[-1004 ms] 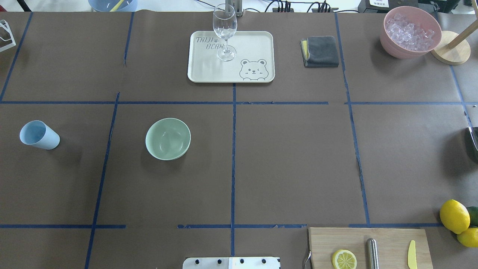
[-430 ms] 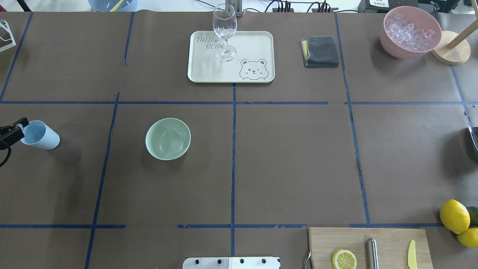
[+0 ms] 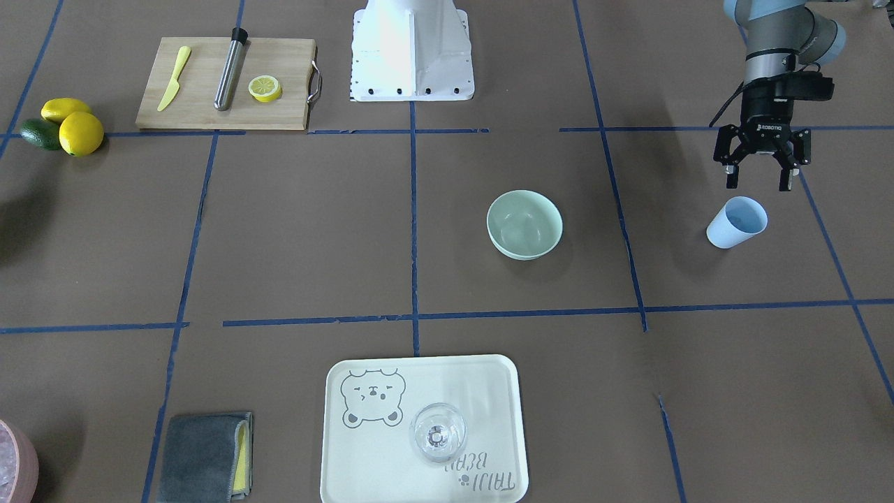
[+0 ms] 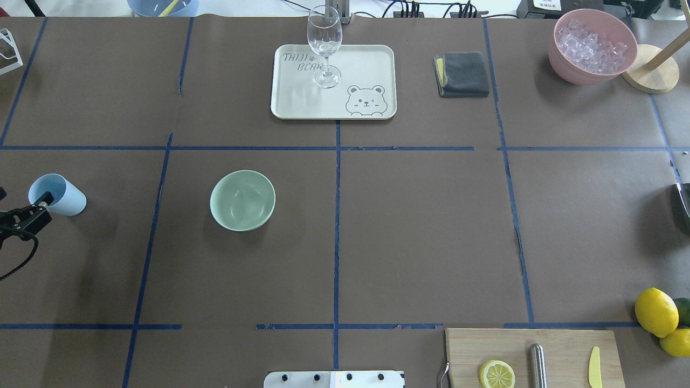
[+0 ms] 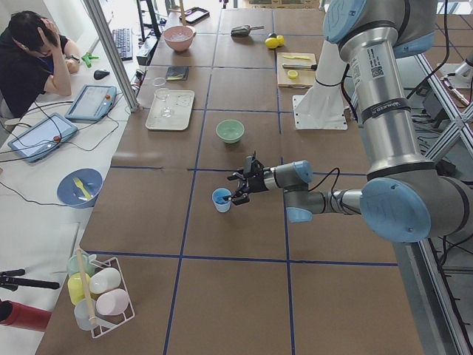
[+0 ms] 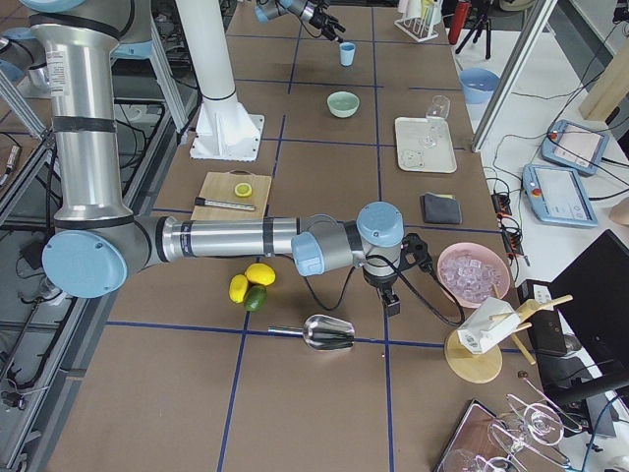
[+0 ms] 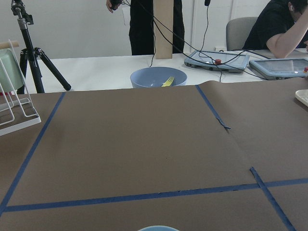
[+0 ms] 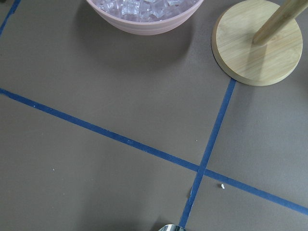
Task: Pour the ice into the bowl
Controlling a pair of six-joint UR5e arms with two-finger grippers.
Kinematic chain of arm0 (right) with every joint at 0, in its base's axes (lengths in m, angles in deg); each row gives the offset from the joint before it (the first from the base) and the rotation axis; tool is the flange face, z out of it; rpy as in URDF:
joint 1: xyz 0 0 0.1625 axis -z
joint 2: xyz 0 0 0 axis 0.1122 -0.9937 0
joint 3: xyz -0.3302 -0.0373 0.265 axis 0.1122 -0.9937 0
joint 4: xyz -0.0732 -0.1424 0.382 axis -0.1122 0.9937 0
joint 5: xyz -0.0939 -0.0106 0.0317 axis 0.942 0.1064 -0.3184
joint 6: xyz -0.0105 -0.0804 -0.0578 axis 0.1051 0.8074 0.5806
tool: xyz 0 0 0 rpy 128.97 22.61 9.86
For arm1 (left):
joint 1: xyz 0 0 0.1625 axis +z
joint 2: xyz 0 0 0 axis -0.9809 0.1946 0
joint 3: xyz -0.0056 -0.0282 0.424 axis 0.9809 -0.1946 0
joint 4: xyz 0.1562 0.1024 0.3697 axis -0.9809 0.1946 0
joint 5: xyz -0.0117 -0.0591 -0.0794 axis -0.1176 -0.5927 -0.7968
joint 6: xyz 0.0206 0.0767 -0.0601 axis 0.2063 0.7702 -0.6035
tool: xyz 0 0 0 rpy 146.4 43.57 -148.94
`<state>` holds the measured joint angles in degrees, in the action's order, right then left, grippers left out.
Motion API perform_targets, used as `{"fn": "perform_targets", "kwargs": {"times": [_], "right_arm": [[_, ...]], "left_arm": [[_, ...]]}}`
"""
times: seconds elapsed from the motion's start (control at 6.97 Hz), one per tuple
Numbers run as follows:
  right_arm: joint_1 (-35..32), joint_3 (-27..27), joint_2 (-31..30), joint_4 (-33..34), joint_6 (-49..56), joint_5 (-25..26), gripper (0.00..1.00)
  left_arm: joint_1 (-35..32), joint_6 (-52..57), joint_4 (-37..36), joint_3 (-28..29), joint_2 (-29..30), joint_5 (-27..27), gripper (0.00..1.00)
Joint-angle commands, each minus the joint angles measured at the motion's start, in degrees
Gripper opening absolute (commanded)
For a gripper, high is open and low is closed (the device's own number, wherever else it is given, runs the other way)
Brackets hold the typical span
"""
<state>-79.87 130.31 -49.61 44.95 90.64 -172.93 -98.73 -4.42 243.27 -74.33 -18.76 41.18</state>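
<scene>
The mint-green bowl (image 4: 242, 200) stands upright and empty left of the table's middle; it also shows in the front view (image 3: 524, 223). A light blue cup (image 4: 57, 194) stands at the far left, and I see no ice in it. My left gripper (image 3: 758, 184) is open and hovers just above and beside the cup (image 3: 737, 222), holding nothing. Clear ice cubes (image 4: 592, 44) fill a pink bowl (image 4: 560, 59) at the far right back. My right gripper (image 6: 391, 305) shows only in the right side view, near the pink bowl; it is open and holds nothing.
A cream tray (image 4: 372, 64) with a wine glass (image 4: 325, 46) stands at the back centre, with a grey cloth (image 4: 462, 74) to its right. A cutting board (image 4: 566, 345) holds a lemon half, a metal rod and a yellow knife. Lemons (image 4: 656, 311), a metal scoop (image 6: 329, 334) and a wooden stand base (image 4: 651, 75) are on the right.
My left gripper came into the overhead view from the left edge at the cup, then shifted toward the near side of the cup. The cup and bowl have not moved.
</scene>
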Motion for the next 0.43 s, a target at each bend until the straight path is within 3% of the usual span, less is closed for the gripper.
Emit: {"fn": "perform_targets", "kwargs": {"times": [0.0,0.29], "right_arm": [[0.0,-0.03,0.04,0.05,0.0,0.16,1.0],[0.0,-0.12,0.04,-0.04,0.0,0.24,1.0]], "left_arm": [[3.86,-1.84,-0.1,2.85,0.66,5.01,1.0],[5.01,-1.85,-0.53,4.78,3.02,7.03,1.0]]}}
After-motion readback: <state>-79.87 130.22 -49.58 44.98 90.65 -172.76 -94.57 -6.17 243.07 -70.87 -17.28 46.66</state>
